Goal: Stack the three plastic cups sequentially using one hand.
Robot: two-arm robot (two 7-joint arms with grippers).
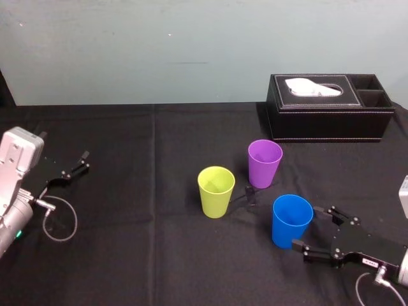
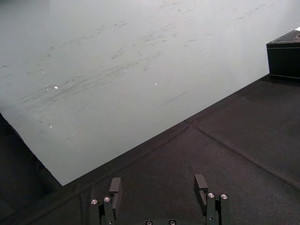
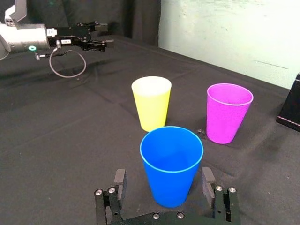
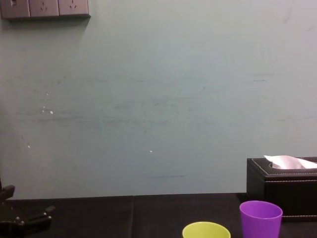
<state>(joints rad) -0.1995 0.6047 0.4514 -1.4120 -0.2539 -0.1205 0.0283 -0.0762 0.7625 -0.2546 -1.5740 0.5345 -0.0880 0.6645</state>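
On the black table (image 1: pixel 127 255) we find three cups standing apart, none stacked yet. Our right gripper (image 1: pixel 306 227) straddles the blue cup (image 1: pixel 292 220), spread open, not yet grasping. The yellow-green cup (image 1: pixel 215 191) and purple cup (image 1: pixel 264 163) wait nearby. The left gripper (image 1: pixel 83 161) idles open, far left.

left end effector (image 2: pixel 158 181): fingers apart | black tablecloth (image 2: pixel 225 150) | black box (image 2: pixel 285 58)
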